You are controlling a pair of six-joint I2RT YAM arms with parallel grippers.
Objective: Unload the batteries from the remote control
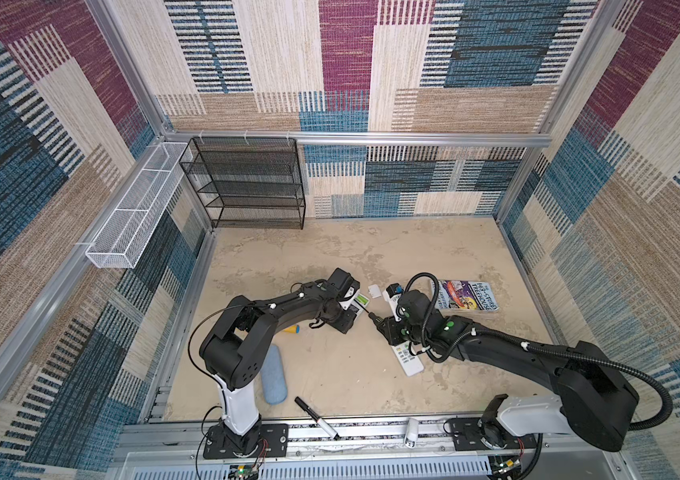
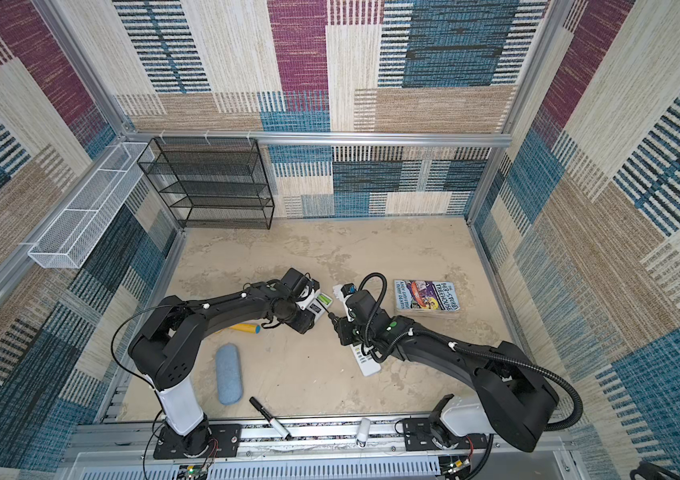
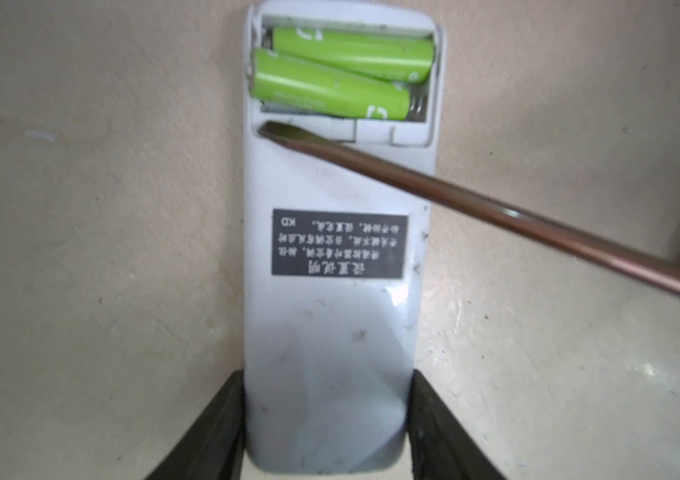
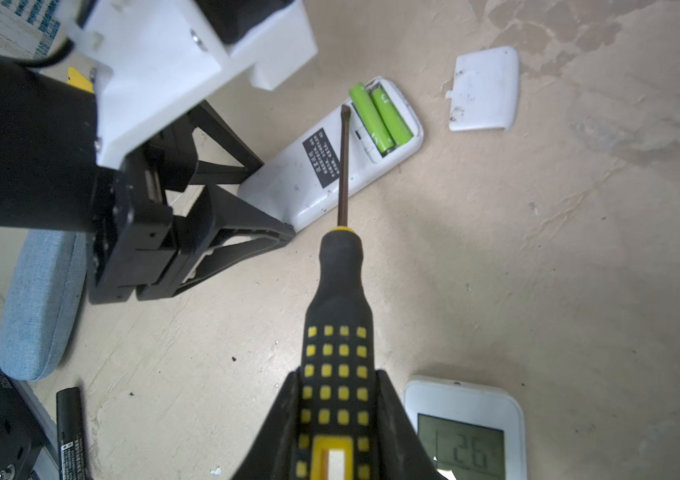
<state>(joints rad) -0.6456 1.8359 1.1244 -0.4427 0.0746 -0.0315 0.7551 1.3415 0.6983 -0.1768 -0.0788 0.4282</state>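
A white remote control (image 3: 330,332) lies back up on the table, its battery bay uncovered. Two lime green batteries (image 3: 342,70) sit in the bay, the nearer one lying askew. My left gripper (image 3: 328,376) is shut on the remote's plain end; in the top right view it (image 1: 351,309) is slightly left of centre. My right gripper (image 4: 336,374) is shut on a black-and-yellow screwdriver (image 4: 338,291). The blade tip rests on the remote's back at the bay's edge, beside the batteries (image 4: 380,116). The loose white cover (image 4: 484,89) lies just beyond the remote.
A second white remote (image 1: 407,359) with a display lies under my right arm, a book (image 1: 465,296) behind it. A blue case (image 1: 274,380), a yellow handle with a blue end (image 1: 290,329) and a black marker (image 1: 315,417) lie near the front left. A black mesh shelf (image 1: 247,183) stands at the back.
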